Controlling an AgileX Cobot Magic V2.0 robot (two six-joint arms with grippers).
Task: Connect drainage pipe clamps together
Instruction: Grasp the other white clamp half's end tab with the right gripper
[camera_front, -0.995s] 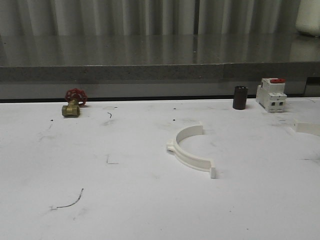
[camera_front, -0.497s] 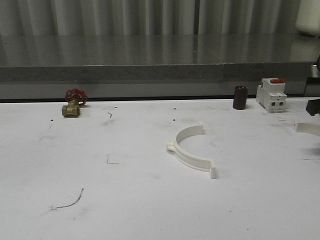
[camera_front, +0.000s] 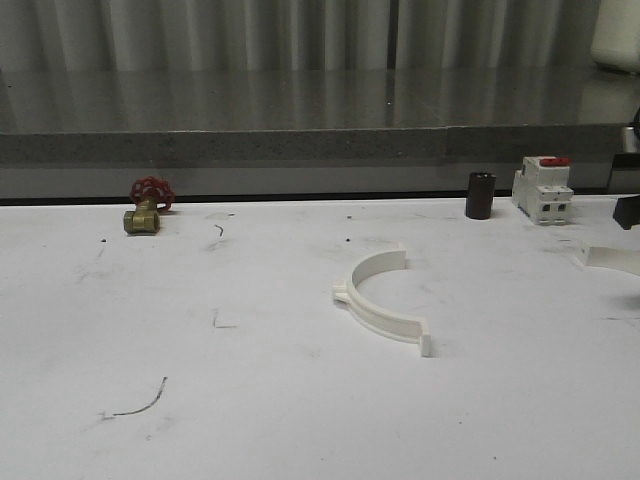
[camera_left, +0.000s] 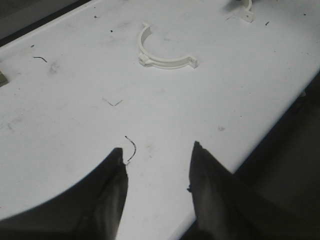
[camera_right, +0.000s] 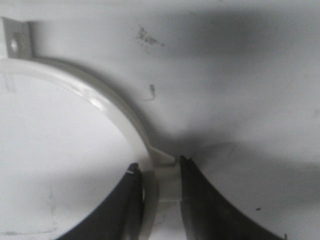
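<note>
Clamp half (camera_front: 383, 300) flat, opening faces right-rear | right claw (camera_right: 159, 170) pinches second half (camera_right: 100, 107) (mid-arc) | left claw (camera_left: 157, 160) agape

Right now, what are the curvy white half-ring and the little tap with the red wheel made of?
The half-ring looks like white plastic: smooth, slightly glossy, moulded with small square end tabs. The little tap looks like metal, probably brass, going by its dull yellow-gold body; its red wheel could be painted metal or plastic, too small to tell.
</note>
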